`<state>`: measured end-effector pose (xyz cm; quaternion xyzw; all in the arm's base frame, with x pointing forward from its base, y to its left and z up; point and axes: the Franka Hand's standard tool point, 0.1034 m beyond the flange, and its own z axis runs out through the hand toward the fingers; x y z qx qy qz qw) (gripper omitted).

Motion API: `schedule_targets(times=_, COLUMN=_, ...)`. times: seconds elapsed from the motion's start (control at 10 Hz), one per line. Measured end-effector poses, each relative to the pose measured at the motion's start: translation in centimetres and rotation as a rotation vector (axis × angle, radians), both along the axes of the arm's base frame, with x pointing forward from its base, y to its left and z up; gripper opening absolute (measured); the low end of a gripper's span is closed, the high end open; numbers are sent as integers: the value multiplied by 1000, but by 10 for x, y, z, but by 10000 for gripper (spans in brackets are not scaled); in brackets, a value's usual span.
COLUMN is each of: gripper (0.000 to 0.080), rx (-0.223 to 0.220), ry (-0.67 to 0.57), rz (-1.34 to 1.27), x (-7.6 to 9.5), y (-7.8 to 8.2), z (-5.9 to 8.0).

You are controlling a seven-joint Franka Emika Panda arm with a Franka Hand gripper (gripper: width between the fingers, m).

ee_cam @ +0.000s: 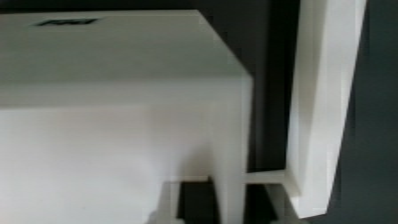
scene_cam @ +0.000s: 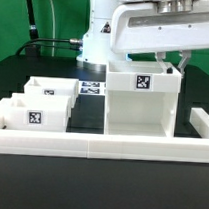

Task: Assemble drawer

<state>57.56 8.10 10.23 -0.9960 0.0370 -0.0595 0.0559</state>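
The tall white housing point(scene_cam: 143, 103) stands upright against the low front wall, a square tag on its front face. Two small white trays lie on the exterior view's left: one near the front point(scene_cam: 34, 114) and one behind it point(scene_cam: 49, 89). My gripper point(scene_cam: 173, 63) hangs at the housing's top rim, on the exterior view's right side. In the wrist view a blurred white face of the housing point(ee_cam: 107, 100) fills most of the picture, with a white wall point(ee_cam: 329, 90) beside it. The fingers are grey, with only a narrow gap between them.
A long low white wall point(scene_cam: 100, 145) edges the table's front, with a return piece on the exterior view's right point(scene_cam: 203, 123). The marker board point(scene_cam: 90, 89) lies flat behind the trays. The arm's white base point(scene_cam: 97, 37) stands at the back.
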Motion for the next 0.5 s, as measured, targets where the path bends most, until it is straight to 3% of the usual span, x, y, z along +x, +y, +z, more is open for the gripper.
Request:
schedule_targets(times=0.3, gripper=41, rx=36, ry=5, rz=-227, x=3, y=4, z=2)
schedule_targets(times=0.5, gripper=41, rx=72, ry=0, rz=-458, x=1, y=17, z=-3)
